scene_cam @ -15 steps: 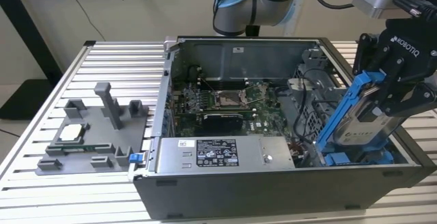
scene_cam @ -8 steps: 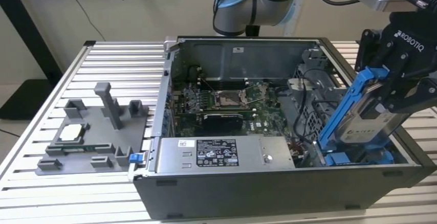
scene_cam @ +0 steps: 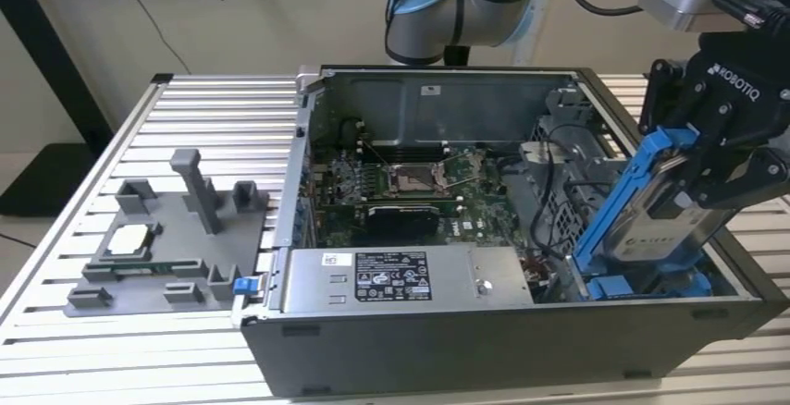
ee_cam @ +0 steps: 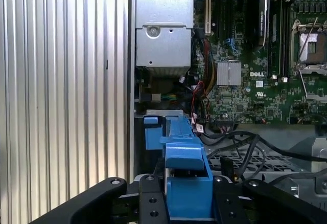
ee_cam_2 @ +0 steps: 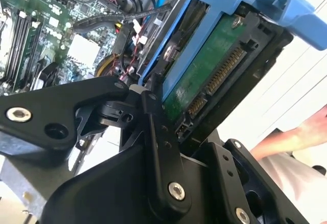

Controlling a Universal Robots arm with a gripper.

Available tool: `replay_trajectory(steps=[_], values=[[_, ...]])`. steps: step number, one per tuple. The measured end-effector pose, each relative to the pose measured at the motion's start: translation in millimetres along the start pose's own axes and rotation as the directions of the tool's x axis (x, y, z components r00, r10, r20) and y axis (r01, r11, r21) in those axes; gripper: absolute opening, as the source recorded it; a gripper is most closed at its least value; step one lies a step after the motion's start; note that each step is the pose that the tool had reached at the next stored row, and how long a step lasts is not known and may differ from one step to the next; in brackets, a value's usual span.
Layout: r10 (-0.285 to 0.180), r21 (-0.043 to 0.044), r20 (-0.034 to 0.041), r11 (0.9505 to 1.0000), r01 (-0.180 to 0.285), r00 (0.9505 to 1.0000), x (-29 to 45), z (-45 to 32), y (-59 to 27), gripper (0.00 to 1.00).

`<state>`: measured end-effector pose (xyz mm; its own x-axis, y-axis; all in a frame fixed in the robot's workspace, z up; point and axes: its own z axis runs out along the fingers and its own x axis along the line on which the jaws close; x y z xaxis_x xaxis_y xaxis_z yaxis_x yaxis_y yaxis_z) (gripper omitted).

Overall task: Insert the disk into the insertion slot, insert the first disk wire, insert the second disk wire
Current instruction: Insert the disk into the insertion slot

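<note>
1 slatted worktop [scene_cam: 185, 118] carries 1 open computer case [scene_cam: 494, 349]. 1 arm [scene_cam: 457, 3] reaches over its end on the exterior view's right. 1 disk [scene_cam: 654, 234], silver with a white label in a blue carrier, stands steeply tilted, lower end at the blue-railed insertion slot [scene_cam: 642, 287]. The end effector [scene_cam: 691, 178] pinches its upper part.

An open grey computer case [scene_cam: 494, 349] stands on the slatted metal table [scene_cam: 148, 359], across the centre and right of the exterior view. Inside it a green motherboard [scene_cam: 408, 178] lies at mid-frame. A grey labelled power-supply box [scene_cam: 395, 277] sits just below it in the frame. At lower left, a grey fixture [scene_cam: 173, 248] on the table carries a square chip [scene_cam: 129, 239].
</note>
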<state>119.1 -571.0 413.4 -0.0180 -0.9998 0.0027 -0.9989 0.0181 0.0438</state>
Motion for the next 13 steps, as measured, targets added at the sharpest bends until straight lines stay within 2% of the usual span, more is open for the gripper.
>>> replay_trajectory(steps=[8,13], values=[[0.000,-0.0001,-0.0003,1.0000,0.000,1.0000,-2.5,7.4,-1.1,0.00],[0.000,-0.0002,-0.0002,1.0000,0.000,1.0000,-4.5,18.2,-1.5,0.00]])
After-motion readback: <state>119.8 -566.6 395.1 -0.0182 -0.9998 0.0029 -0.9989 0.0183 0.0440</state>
